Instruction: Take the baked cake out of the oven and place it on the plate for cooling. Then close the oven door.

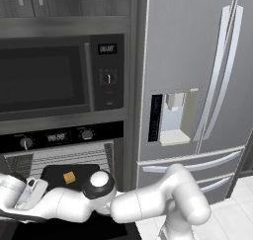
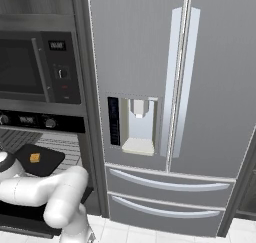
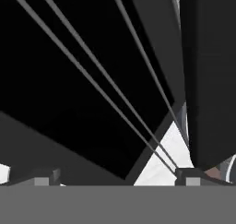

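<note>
With the oven open and the cake on its dark tray, the hand hangs released, needing a grasp of the cake.

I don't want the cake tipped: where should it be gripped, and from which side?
Probably the sides of the cake, approached from the front through the open oven. The black tray lies flat on the wire rack, and the small cake sits mid-tray, leaving its sides bare for a level pinch.
</note>
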